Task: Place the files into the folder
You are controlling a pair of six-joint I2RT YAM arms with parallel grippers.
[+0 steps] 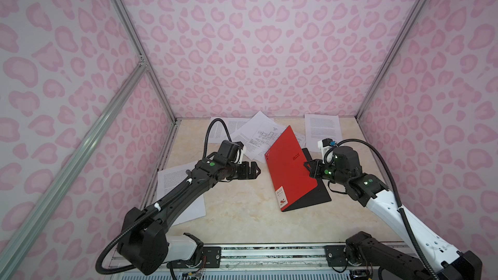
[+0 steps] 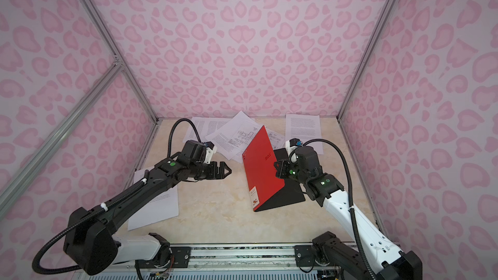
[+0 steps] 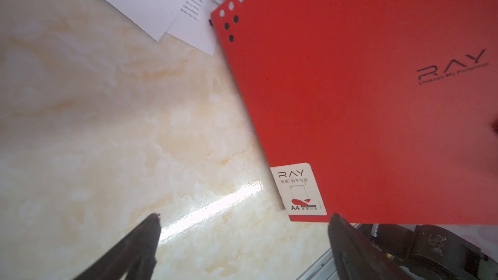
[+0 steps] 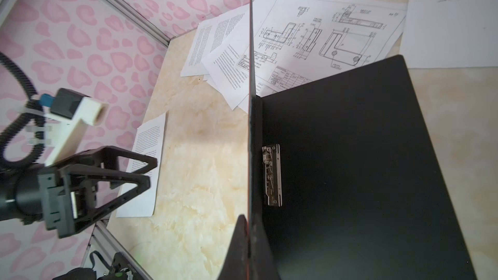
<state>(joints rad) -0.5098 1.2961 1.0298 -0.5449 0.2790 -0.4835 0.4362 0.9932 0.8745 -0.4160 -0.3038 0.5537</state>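
On the left of the bench (image 1: 250, 222), one printed sheet (image 1: 172, 184) of the files lies flat, partly under the left arm. The left gripper (image 1: 256, 171) hangs above bare bench between that sheet and the folder (image 1: 288, 168), touching neither; its fingers (image 3: 151, 227) stand wide apart with nothing between them. At the back, centre-left, a loose pile of files (image 1: 250, 133) lies fanned and overlapping, with the sheet of line drawings (image 4: 323, 36) on top; the pile's near edge runs behind the folder's far corner. The folder sits right of centre, open. Its red cover stands tilted up off the spine, logo and white label (image 3: 297, 189) facing the left arm. Its black inner panel (image 4: 350, 157) lies flat on the bench, with the metal clip (image 4: 272, 175) beside the spine. No sheet lies on the black panel. The right gripper (image 4: 249, 219) is at the free long edge of the red cover, fingers together and clamped on it, one on each face. At the back right, a further printed sheet (image 1: 322, 129) lies flat, its near-left corner just under the black panel's far corner.
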